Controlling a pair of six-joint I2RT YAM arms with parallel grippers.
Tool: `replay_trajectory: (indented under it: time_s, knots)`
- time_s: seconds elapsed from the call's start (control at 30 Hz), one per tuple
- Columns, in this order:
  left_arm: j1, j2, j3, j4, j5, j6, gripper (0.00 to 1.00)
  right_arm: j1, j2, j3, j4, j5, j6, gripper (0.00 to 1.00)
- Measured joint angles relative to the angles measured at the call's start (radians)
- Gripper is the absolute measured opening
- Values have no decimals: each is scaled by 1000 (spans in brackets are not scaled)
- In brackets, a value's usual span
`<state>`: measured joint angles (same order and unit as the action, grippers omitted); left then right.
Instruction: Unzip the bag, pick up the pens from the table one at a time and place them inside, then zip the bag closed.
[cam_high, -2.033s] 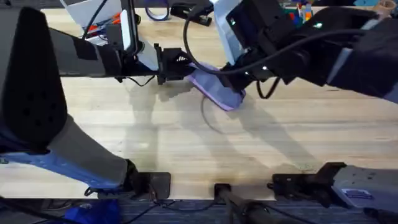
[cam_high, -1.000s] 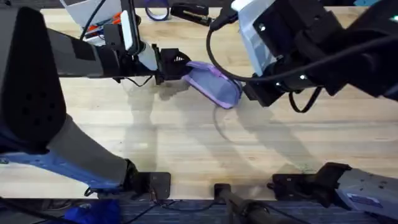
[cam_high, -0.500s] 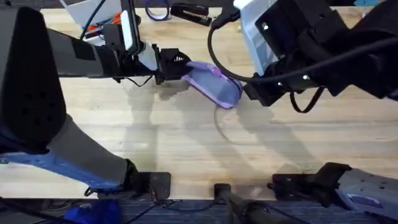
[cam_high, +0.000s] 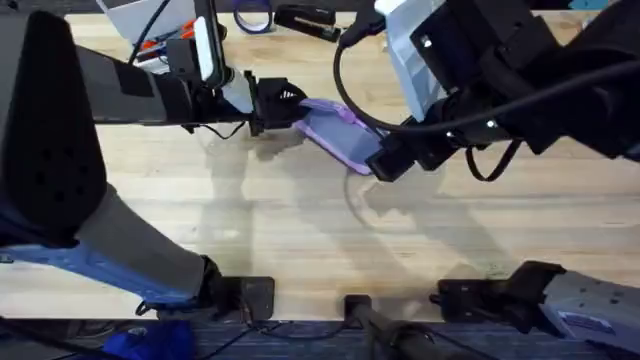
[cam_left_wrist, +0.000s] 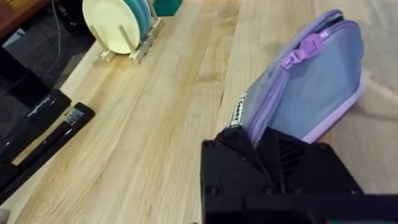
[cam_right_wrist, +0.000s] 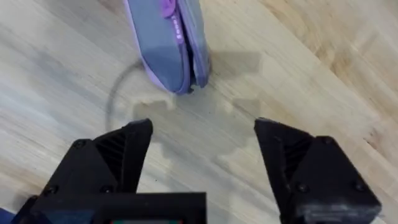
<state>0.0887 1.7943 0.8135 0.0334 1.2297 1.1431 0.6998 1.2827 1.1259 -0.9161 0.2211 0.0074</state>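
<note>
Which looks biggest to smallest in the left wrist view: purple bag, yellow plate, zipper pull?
1. The bag, nearest the camera, so partly apparent.
2. The yellow plate, farther off.
3. The zipper pull.

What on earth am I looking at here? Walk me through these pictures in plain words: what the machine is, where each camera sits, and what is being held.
These are two robot arms at a wooden table, each ending in two black fingers.

The overhead picture comes from a camera above the table. In it, the left gripper holds one end of a lavender pencil pouch, while the right gripper hangs at the pouch's other end.

The other two pictures come from cameras mounted on the wrists. The left wrist view shows its fingers pinching the pouch, with the purple zipper pull visible. It also shows a plate rack farther along the table. The right wrist view shows its fingers spread apart, holding nothing, with the end of the pouch beyond them.
</note>
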Motion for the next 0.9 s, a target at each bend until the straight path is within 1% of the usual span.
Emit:
replay_trajectory:
  time_s: [0.3,0.43,0.63,0.9]
  knots:
    - [0,0,0,0,0,0,43,0,0,2,28,0,9,996]
    - [0,0,0,0,0,0,43,0,0,37,36,0,26,996]
    - [0,0,0,0,0,0,42,7,0,97,134,0,45,996]
    - [0,0,0,0,0,0,43,35,0,101,208,0,51,995]
